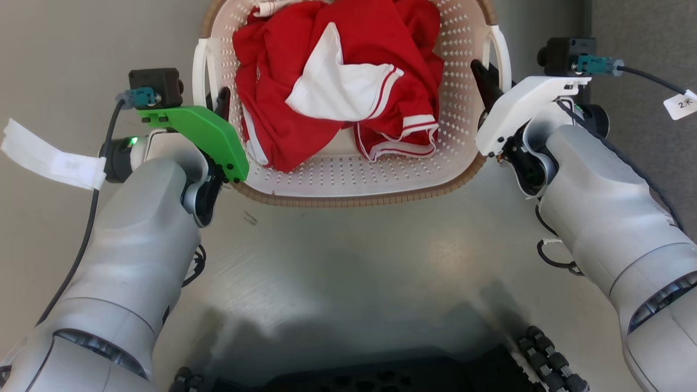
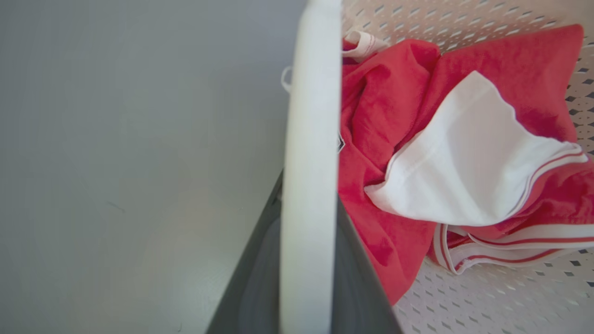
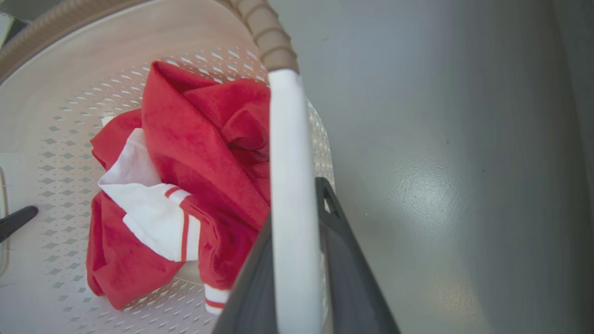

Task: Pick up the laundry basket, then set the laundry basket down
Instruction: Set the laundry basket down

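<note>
Our left gripper (image 1: 216, 103) pinches one white handle (image 2: 308, 162); right gripper (image 1: 489, 80), the other — to balance the cream perforated plastic laundry basket (image 1: 348, 197).

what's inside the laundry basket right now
A crumpled red and white garment with striped trim lies in the laundry basket, on its perforated bottom. Whether anything lies beneath the garment cannot be seen, since the cloth covers that part.
</note>
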